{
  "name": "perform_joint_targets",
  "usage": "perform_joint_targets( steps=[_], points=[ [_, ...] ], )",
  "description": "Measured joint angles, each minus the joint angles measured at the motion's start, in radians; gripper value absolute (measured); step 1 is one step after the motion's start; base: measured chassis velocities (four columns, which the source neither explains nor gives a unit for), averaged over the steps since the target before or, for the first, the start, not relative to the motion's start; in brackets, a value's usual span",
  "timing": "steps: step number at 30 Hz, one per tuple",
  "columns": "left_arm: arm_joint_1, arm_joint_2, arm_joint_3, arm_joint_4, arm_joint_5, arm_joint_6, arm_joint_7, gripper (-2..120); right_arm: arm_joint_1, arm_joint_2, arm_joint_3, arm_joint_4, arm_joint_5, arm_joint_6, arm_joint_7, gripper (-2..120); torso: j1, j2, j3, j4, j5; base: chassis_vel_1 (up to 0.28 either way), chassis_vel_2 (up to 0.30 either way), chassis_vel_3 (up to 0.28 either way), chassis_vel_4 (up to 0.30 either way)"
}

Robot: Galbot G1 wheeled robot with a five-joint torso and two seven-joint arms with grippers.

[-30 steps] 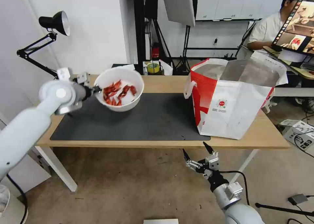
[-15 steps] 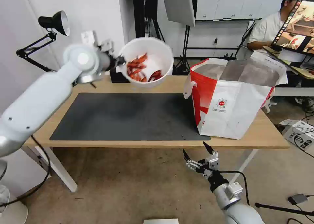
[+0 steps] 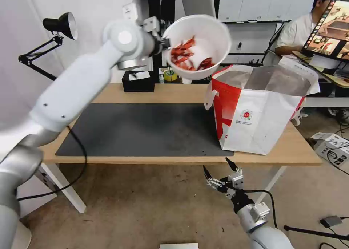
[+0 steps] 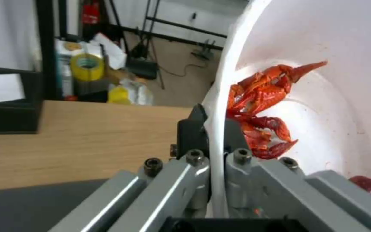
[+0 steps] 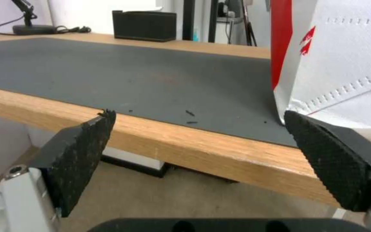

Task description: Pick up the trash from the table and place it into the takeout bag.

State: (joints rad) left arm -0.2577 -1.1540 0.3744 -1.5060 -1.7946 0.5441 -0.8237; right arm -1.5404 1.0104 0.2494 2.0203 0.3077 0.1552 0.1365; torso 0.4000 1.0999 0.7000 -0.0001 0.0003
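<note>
One white bowl, holding several red shells, upper centre of the head view, lifted clear of the table and tilted toward the camera. It hangs just left of and slightly above the open top of the takeout bag. One left gripper, jaws pinching the bowl's near rim: in the left wrist view one black finger sits outside the white wall and the other inside beside the shells.

One takeout bag, white and red with foil lining, standing upright at the right end of the table, its corner on the dark mat.

One black tissue box at the table's far edge, upper left of centre.

One right gripper, lower centre of the head view, below the table's front edge, jaws spread wide and empty; its two black pads frame the table edge in the right wrist view.
</note>
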Motion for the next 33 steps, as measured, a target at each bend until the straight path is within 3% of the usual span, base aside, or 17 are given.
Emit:
perform_joint_targets(
  steps=[7, 11, 33],
  points=[
    [-0.015, -0.121, 0.027, 0.071, 0.065, -0.028, -0.01, 0, 0.0, 0.0, 0.0, 0.0, 0.0, 0.0, 0.0, 100, 0.0, 0.0, 0.0, 0.0, 0.0, 0.0, 0.0, 0.0, 0.0],
    [0.0, -0.182, 0.064, 0.114, 0.179, -0.086, -0.002, 0, 0.0, 0.0, 0.0, 0.0, 0.0, 0.0, 0.0, 100, 0.0, 0.0, 0.0, -0.0001, -0.0001, 0.0, 0.0, 0.0, 0.0],
    [0.055, -0.293, 0.134, 0.18, 0.369, -0.191, 0.016, 0, 0.0, 0.0, 0.0, 0.0, 0.0, 0.0, 0.0, 100, 0.0, 0.0, 0.0, 0.0002, -0.0003, 0.0, 0.0, 0.0, 0.0]
  ],
)
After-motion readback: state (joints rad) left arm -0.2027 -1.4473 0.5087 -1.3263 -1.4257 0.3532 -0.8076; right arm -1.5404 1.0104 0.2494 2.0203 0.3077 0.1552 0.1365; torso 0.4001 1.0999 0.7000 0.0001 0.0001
